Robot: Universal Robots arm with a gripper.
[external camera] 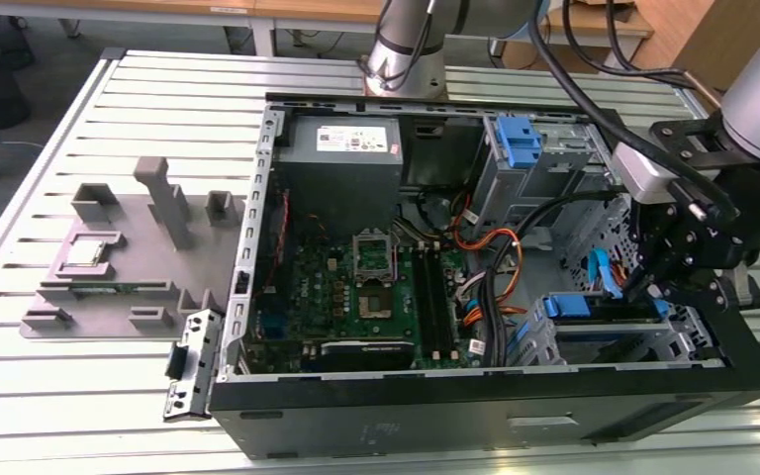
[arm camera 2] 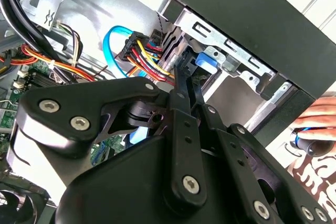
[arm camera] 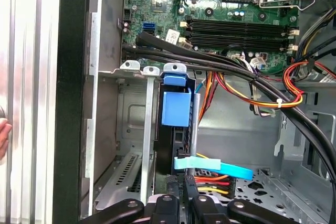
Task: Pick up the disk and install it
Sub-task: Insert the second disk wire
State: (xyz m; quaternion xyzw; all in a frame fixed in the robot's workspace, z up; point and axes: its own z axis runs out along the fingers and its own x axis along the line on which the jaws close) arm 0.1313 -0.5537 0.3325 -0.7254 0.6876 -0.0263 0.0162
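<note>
The disk [external camera: 578,307] stands on edge in the metal drive cage at the case's front corner, on the exterior view's right. Its blue carrier tab [arm camera: 176,107] faces up between the cage rails, and the drive body below it is dark and mostly hidden. In the second wrist view the same blue tab [arm camera 2: 206,59] lies just past my fingertips. My gripper [external camera: 644,289] reaches down into the case right beside the cage. Its two thin black fingers are shut together, tips [arm camera 2: 181,70] close against the disk's end near the cable plugs. Nothing shows between them.
A light blue data cable [arm camera: 210,166] and orange-red-yellow power wires [arm camera: 252,98] run past the cage. An upright blue bracket [external camera: 519,139] and the grey power supply [external camera: 340,148] sit at the case's back. A person's hand [arm camera 2: 315,121] rests outside the case wall. A grey fixture [external camera: 116,257] lies on the slatted table.
</note>
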